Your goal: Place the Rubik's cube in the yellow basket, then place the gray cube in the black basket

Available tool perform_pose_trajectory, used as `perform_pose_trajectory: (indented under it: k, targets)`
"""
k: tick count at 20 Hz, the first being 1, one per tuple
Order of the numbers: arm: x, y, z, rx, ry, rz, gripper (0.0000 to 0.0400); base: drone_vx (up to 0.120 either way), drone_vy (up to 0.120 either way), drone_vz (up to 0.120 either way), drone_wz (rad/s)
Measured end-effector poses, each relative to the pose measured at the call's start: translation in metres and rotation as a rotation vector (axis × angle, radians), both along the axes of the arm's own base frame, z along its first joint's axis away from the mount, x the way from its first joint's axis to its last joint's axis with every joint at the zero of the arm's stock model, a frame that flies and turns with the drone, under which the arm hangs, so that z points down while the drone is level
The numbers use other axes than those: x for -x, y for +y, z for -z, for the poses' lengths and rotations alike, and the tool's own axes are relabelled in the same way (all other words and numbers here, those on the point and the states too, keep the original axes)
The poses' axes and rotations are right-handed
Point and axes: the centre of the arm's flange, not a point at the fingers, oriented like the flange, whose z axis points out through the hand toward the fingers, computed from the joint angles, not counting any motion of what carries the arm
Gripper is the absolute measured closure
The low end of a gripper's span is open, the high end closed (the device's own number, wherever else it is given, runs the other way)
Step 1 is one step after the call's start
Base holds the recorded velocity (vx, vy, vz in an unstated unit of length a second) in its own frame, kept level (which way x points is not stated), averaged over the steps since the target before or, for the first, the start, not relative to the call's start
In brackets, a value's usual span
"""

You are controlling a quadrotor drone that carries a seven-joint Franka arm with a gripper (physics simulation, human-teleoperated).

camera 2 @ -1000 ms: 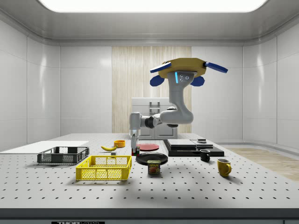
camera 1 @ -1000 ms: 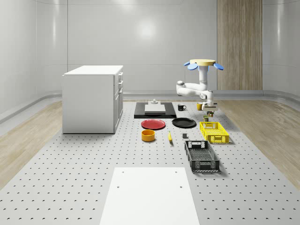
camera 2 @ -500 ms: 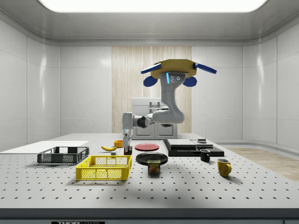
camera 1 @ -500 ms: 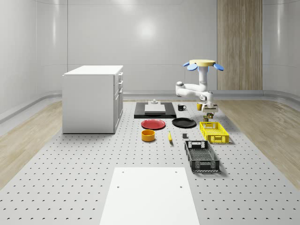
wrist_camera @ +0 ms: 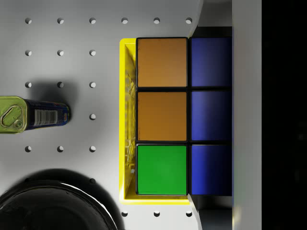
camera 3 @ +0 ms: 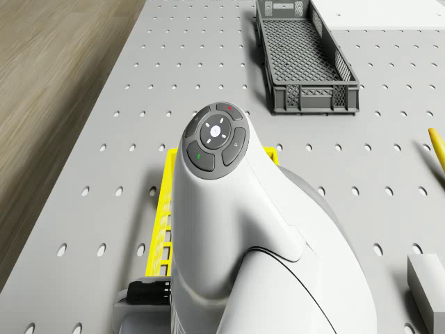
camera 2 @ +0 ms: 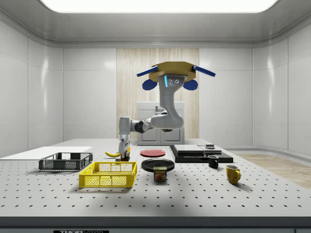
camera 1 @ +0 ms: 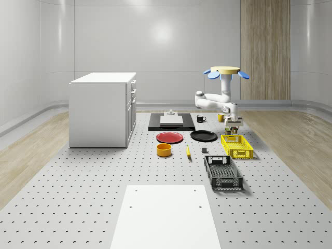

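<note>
The gripper (camera 2: 125, 156) is clamped on the Rubik's cube (wrist_camera: 184, 116), just above the end of the yellow basket (camera 2: 108, 174) nearer the spam can; the drone (camera 2: 169, 77) hovers behind. Rigid, light, smooth-faced: flat opposite sides grip best.

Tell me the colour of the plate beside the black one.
Red plate, clearest in the whole-scene view.

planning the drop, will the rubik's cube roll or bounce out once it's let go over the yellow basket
Probably not. The Rubik's cube has flat faces and square edges, so it should settle rather than roll. It looks rigid, so a small bounce is possible. The gripper holds it just above the yellow basket, at the end nearer the spam can, so a corner might clip that rim.
</note>
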Motion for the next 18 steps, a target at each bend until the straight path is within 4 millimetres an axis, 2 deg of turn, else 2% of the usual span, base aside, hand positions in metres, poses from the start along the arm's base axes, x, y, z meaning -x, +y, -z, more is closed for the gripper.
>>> perform_pose_trajectory:
  k: [2, 10, 18]
  targets:
    - [0.0, 0.0, 0.0, 0.0, 0.0, 0.0, 0.0075, 0.12, 0.0, 0.0, 0.0]
    - [0.0, 0.0, 0.0, 0.0, 0.0, 0.0, 0.0075, 0.0, 0.0, -0.12, 0.0]
    - [0.0, 0.0, -0.026, 0.0, 0.0, 0.0, 0.0075, 0.0, 0.0, 0.0, 0.0]
